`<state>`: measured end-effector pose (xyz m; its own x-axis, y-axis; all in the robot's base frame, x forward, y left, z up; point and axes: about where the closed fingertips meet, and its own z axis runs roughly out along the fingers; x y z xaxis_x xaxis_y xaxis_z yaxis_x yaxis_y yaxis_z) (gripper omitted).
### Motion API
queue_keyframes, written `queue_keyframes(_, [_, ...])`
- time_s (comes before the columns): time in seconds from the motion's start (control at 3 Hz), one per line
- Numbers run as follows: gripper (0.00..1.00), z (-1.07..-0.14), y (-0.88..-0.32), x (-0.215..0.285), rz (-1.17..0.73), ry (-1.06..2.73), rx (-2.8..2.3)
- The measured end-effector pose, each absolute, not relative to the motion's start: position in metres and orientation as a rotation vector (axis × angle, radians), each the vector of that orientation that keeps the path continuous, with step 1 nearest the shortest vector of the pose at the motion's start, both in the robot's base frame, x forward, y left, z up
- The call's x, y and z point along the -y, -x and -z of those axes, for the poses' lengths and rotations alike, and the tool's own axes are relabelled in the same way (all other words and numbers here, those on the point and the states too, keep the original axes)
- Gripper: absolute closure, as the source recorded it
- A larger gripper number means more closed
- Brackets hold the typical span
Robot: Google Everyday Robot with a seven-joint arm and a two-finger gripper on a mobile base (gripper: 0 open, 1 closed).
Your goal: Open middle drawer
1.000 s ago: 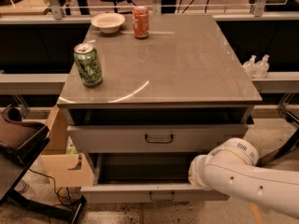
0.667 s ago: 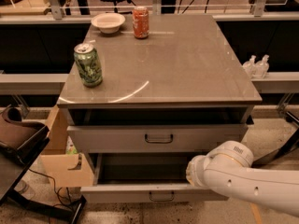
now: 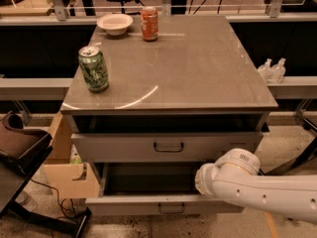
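The middle drawer is the shallow grey one with a low front and a small dark loop handle. It stands pulled out, its dark inside showing. Above it the taller-fronted top drawer sits slightly out. My white arm comes in from the lower right. My gripper is at its end, over the right part of the open middle drawer and mostly hidden by the arm's wrist. The lowest drawer is out of view.
On the grey cabinet top stand a green can, an orange can and a white bowl. A cardboard box and a brown chair are at the left. Two small bottles are at the right.
My arm's end has shifted slightly left over the open middle drawer. The drawer itself stands as far out as before.
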<state>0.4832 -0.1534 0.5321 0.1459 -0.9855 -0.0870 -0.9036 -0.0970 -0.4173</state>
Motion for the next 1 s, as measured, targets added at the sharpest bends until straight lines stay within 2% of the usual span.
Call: queue_keyframes(1.0, [1.00,-0.499,-0.503,0.166,0.252,2.054,-1.867])
